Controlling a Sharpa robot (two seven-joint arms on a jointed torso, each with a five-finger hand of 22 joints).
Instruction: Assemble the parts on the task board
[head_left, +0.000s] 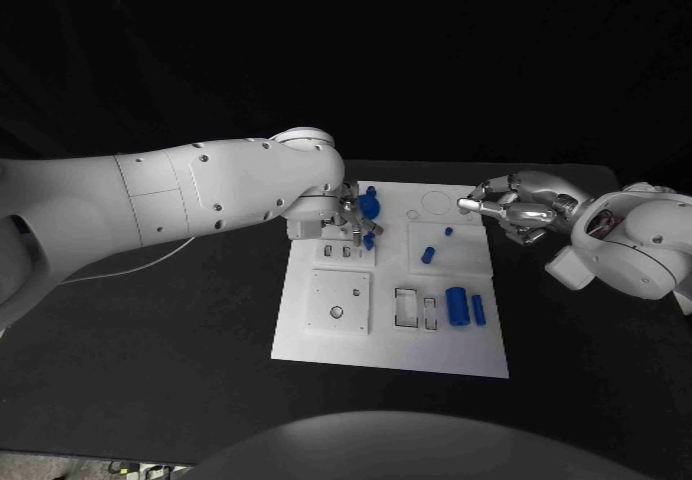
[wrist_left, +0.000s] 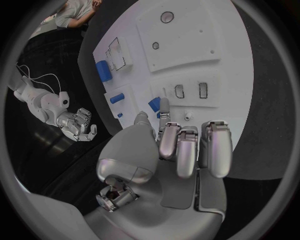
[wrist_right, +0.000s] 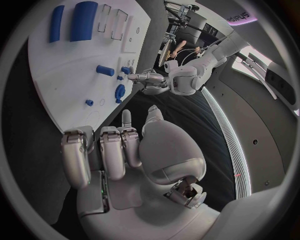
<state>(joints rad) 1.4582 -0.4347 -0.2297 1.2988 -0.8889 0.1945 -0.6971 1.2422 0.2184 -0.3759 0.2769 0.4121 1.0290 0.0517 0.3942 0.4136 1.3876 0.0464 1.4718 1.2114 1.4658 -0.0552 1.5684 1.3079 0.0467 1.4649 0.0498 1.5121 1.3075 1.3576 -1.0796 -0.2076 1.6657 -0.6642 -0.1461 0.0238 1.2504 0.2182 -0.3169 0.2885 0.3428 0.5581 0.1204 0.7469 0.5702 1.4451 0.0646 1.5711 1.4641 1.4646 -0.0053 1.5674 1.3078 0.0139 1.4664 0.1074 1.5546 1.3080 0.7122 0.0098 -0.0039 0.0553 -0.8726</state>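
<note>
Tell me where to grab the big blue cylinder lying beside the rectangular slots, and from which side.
Grip the big blue cylinder across its middle, coming straight down from above. It lies flat on the task board, so its rounded flanks are exposed. A thinner blue rod sits close on one side, so fingers likely need care there. The right hand looks nearer.

1 white task board on the black table. Blue parts on the board: 1 large cylinder, 1 slim bar just beside it, 1 short peg, 1 tiny stud, plus a cluster at the left hand, count unclear
</note>
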